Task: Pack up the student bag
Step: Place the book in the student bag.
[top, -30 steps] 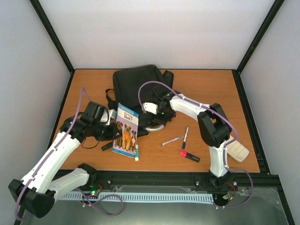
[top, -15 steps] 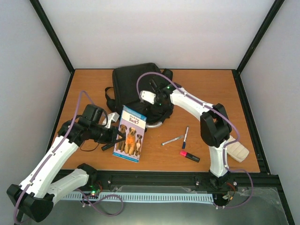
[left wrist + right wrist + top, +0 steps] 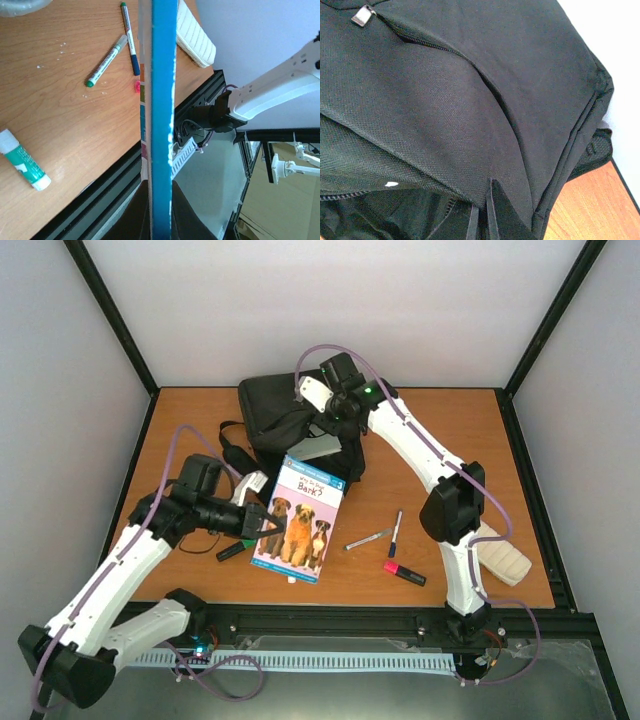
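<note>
The student bag (image 3: 275,415) lies at the back middle of the table, a black backpack. My right gripper (image 3: 325,430) is shut on the edge of its black fabric flap (image 3: 470,100) and holds it raised, so a grey inside (image 3: 320,448) shows underneath. In the right wrist view the right gripper (image 3: 485,202) pinches that hem. My left gripper (image 3: 262,523) is shut on the left edge of a blue children's book (image 3: 302,528) with dogs on its cover, held just in front of the bag. The left wrist view shows the left gripper (image 3: 159,181) clamping the book (image 3: 164,75) edge-on.
Two pens (image 3: 368,538) (image 3: 396,532) and a pink highlighter (image 3: 404,573) lie right of the book. A cream pencil case (image 3: 505,562) sits by the right arm's base. A black marker (image 3: 231,551) lies under the left arm. A glue stick (image 3: 22,165) rests near the front rail.
My right gripper shut on the bag's flap and pulled it up and toward the back. My left arm carried the book to the right, nearer the bag's opening.
</note>
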Motion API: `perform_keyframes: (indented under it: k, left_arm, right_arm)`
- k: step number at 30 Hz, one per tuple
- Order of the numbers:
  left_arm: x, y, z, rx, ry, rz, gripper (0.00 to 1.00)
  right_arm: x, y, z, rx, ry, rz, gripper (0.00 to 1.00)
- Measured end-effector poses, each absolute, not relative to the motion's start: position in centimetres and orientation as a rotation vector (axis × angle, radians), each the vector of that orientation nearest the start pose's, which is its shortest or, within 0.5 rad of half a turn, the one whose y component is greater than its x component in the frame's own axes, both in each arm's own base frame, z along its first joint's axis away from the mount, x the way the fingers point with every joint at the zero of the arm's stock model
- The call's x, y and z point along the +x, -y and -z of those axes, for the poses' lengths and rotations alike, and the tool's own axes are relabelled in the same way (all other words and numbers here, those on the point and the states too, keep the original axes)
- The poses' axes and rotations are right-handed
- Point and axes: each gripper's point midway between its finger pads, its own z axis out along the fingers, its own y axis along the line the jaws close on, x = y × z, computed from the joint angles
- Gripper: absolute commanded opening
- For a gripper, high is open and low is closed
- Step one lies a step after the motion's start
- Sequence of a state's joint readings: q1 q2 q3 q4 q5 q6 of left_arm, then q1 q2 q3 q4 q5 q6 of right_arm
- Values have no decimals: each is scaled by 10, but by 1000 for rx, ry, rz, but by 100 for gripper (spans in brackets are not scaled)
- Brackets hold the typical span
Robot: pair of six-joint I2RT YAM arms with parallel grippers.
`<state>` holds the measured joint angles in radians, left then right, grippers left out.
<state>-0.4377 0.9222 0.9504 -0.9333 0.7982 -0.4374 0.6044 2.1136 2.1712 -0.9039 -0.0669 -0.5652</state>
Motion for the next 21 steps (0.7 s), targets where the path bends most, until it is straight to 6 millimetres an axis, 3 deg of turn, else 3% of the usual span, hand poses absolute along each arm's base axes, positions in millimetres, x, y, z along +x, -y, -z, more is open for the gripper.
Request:
perform_keyframes:
  k: [10,21]
  left_arm:
    - [193,226,-195,309,-2530,1374,1]
    - [256,252,-149,145,-2504,1414,1]
  right_arm:
    - [442,-328,-223,-1308,-2095,-208,3]
    - [434,-332,-216,-1267,-2153,-305,3]
